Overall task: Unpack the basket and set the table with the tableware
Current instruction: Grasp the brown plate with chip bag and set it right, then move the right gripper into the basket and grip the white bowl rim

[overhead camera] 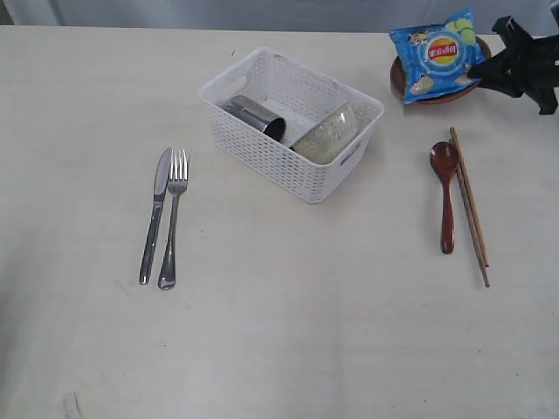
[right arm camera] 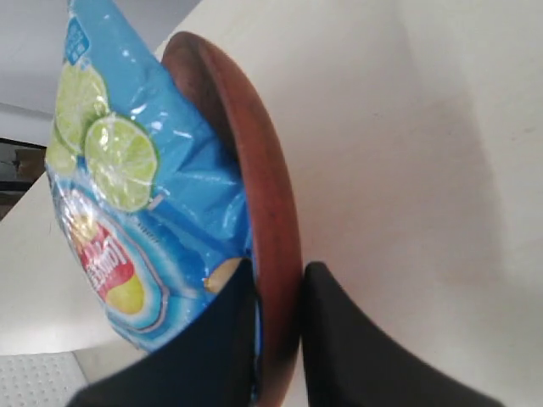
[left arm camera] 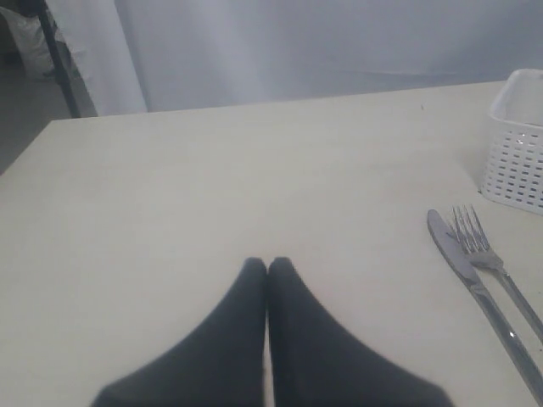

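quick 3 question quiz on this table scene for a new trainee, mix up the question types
1. True or false: the left claw is open.
2. What lies in the basket? A) two glass jars B) steel cup and bowl C) a pan and a lid
3. Fill in: the right claw grips the rim of the ____ under the chip bag.
Key: 1 false; 2 B; 3 plate.
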